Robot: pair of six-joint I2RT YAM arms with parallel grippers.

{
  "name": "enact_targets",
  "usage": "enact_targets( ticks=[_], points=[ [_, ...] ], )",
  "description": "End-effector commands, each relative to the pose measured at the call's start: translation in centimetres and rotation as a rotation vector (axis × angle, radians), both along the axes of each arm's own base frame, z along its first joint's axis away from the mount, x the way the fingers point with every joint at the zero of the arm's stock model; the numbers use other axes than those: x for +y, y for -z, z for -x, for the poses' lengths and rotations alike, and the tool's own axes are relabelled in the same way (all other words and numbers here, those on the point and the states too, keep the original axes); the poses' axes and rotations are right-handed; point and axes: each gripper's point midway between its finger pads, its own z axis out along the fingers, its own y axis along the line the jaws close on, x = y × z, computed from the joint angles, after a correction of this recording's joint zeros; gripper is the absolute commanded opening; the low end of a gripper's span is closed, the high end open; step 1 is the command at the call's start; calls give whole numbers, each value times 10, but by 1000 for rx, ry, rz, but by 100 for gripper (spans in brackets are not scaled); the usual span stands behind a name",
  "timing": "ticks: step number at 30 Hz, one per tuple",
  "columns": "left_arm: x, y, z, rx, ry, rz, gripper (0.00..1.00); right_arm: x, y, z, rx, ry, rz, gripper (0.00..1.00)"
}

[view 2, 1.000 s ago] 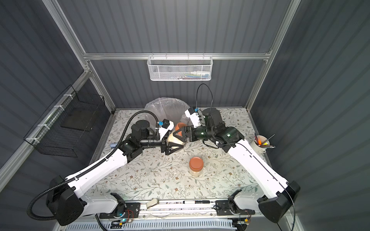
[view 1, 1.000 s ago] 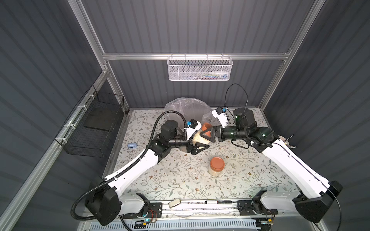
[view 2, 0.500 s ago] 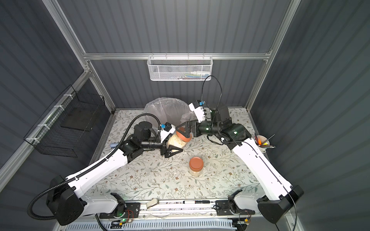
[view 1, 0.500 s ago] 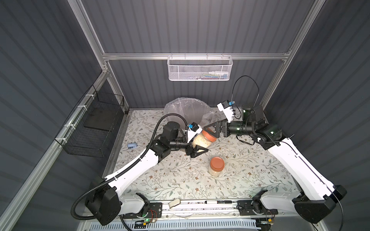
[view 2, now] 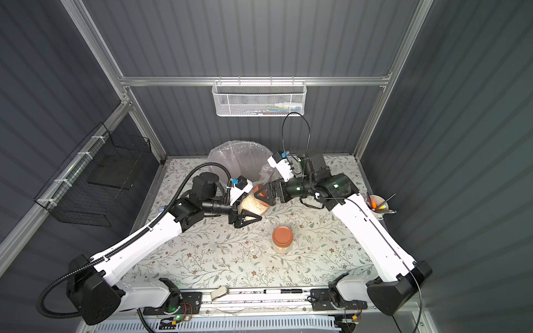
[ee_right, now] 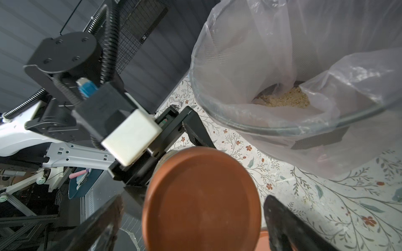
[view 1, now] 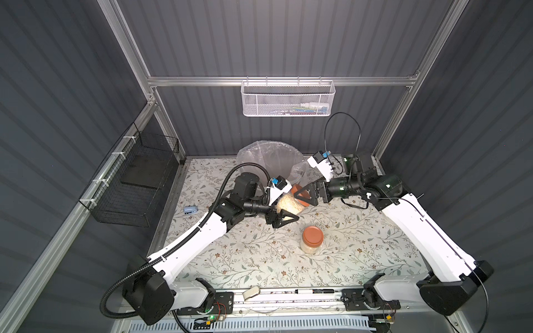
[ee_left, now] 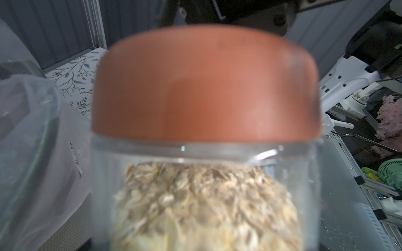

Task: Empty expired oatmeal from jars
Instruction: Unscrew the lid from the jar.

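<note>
The left pincer (view 1: 284, 206) gripped a tilted jar (view 2: 253, 203) of oatmeal (ee_left: 204, 206) above the surface (view 1: 360, 230) beside the bin (view 1: 268, 155), while the right pincer (ee_right: 193, 217) stood wide, fingers (ee_right: 280, 221) flanking the lid (ee_left: 204, 87) (not touching it), and the other jar (view 1: 312, 240) stood lidded on the surface, apart.

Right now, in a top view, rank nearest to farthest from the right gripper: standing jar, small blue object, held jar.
1. Held jar, raised by the bin.
2. Standing jar, mid-table.
3. Small blue object, left table edge.
</note>
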Motion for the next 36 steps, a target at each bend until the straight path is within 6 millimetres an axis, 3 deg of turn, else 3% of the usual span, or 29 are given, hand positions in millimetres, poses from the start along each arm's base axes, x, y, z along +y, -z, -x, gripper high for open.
enact_targets(
  ticks=[1, 7, 12, 17, 18, 22, 23, 27, 32, 36],
  points=[
    [1, -48, 16, -102, 86, 100, 0, 4, 0, 1, 20, -18, -25, 99],
    [3, -50, 18, -118, 84, 103, 0, 7, 5, 4, 52, -37, -34, 97],
    [3, -47, 15, -119, 83, 91, 0, 3, 6, 11, 60, -54, -20, 77],
    [4, -49, 14, -120, 91, 96, 0, 0, 12, 22, 73, -96, 11, 67],
    [4, -50, 13, -122, 93, 100, 0, -1, 13, 22, 69, -93, 22, 69],
    [3, -48, 12, -121, 92, 106, 0, -2, 18, 20, 78, -86, 25, 97],
    [3, -46, 11, -117, 94, 107, 0, -2, 17, 20, 79, -89, 12, 99],
    [5, -48, 13, -128, 95, 120, 0, -3, 10, 19, 88, -87, -31, 99],
    [4, -53, 14, -152, 108, 155, 0, 4, 17, 18, 139, -106, -53, 99],
    [4, -51, 16, -151, 122, 163, 0, 4, 7, 15, 120, -97, -62, 96]
  ],
)
